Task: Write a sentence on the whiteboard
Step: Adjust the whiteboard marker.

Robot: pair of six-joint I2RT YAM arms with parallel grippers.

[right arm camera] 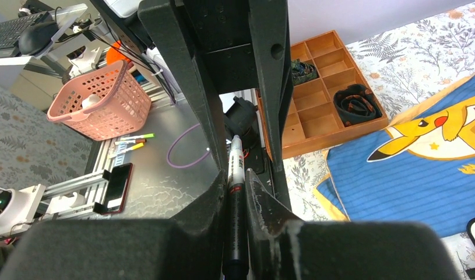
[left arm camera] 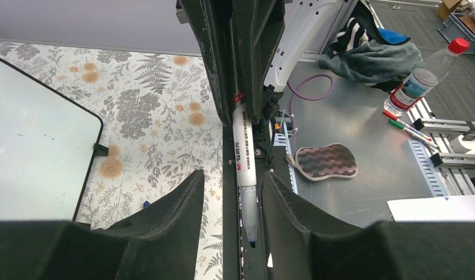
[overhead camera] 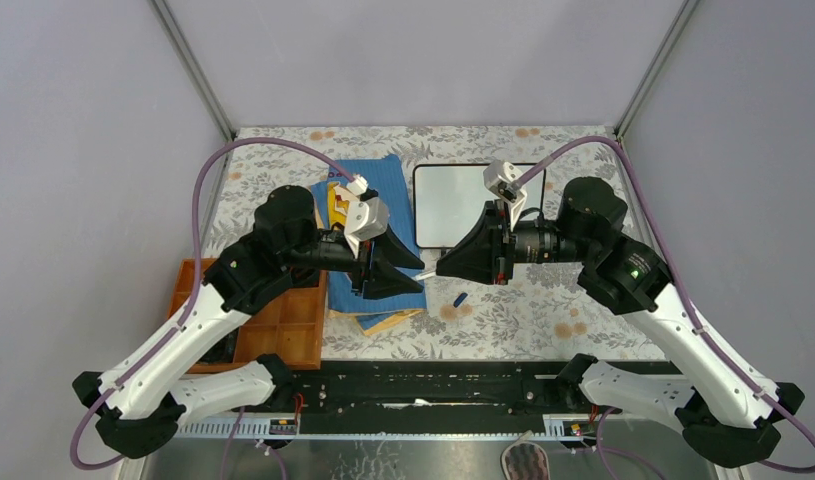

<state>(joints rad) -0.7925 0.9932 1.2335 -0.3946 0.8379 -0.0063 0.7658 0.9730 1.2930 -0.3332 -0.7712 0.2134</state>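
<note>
Grey walls [overhead camera: 83, 150], floral tablecloth [overhead camera: 543, 310]

Small rectangular whiteboard [overhead camera: 448, 205], far centre: smooth glossy face, black plastic frame. Blue cartoon-print cloth [overhead camera: 391, 190], left: matt fabric. Brown compartmented tray [overhead camera: 293, 325], near left: matt wood. White marker [left arm camera: 244, 154]: smooth plastic.

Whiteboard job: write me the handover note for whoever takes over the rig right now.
Right pincer: shut on the marker, held above the table with its tip toward the left arm.
Left pincer: open, fingers either side of the bare blue tip, not gripping.
Cap: off, lying on the table on the near side of the whiteboard.
Done: marker in hand and uncapped.
Left: all the writing; no words show on the whiteboard.
</note>
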